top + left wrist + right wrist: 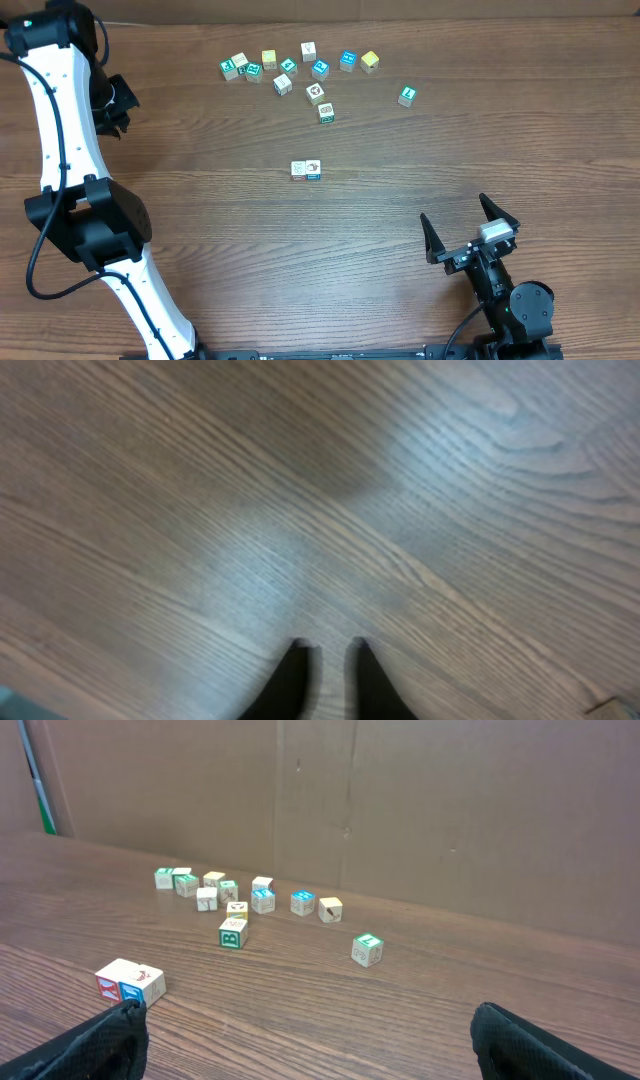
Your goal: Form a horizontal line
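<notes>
The horizontal line [306,170] is a short row of two whitish cubes edge to edge at the table's middle. The right wrist view has it low on the left [130,982]. My left gripper [118,105] is far to the left of the row, over bare wood. In the left wrist view its tips [328,648] stand a narrow gap apart with nothing between them. My right gripper [453,207] is near the front right, wide open and empty [305,1015], pointing toward the cubes.
A loose cluster of several similar cubes [300,70] lies at the back centre [230,895]. One green-faced cube [326,113] sits between cluster and row. A lone cube [406,96] lies off to the right. A brown cardboard wall [400,810] stands behind the table.
</notes>
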Controlling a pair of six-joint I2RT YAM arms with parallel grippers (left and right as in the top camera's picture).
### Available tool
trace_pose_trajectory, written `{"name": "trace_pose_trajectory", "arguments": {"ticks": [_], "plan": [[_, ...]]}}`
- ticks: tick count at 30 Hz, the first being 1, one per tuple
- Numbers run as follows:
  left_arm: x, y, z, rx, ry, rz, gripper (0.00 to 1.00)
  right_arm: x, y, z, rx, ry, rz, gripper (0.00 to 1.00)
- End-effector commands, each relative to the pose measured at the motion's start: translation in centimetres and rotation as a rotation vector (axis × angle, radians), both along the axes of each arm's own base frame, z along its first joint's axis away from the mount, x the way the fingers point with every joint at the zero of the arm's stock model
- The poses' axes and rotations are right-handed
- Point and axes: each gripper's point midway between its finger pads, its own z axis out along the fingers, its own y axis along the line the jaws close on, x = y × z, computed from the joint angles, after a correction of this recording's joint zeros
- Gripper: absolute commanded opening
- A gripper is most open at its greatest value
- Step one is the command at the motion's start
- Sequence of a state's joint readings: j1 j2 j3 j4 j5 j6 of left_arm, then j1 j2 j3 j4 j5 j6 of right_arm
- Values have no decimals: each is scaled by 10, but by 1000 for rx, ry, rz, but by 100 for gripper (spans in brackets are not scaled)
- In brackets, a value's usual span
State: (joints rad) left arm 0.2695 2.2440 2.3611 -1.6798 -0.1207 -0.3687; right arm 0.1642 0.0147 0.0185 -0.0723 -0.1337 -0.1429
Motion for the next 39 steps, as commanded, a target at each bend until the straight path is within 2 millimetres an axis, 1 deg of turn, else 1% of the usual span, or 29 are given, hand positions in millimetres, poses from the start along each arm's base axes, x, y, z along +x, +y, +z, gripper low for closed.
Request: {"name": "trace_pose_trajectory", "arguments": {"ticks": [1, 2, 3, 4, 11, 39], "plan": [[-4, 7, 0, 28, 11, 27, 63, -1, 2, -2, 0, -4, 8, 100], [-4, 7, 0, 28, 10, 27, 73, -1, 2, -2, 1, -4, 7, 100], [-4, 7, 0, 27, 10, 27, 89, -1, 2, -2, 1, -4, 8, 100], [-3, 7, 0, 28, 9, 27, 100, -1, 2, -2, 1, -3, 7, 100], [1, 7, 0, 32, -9, 24, 100, -1, 2, -2, 1, -4, 7, 100], [1, 7, 0, 32, -9, 24, 100, -1, 2, -2, 1, -4, 7, 100]]}}
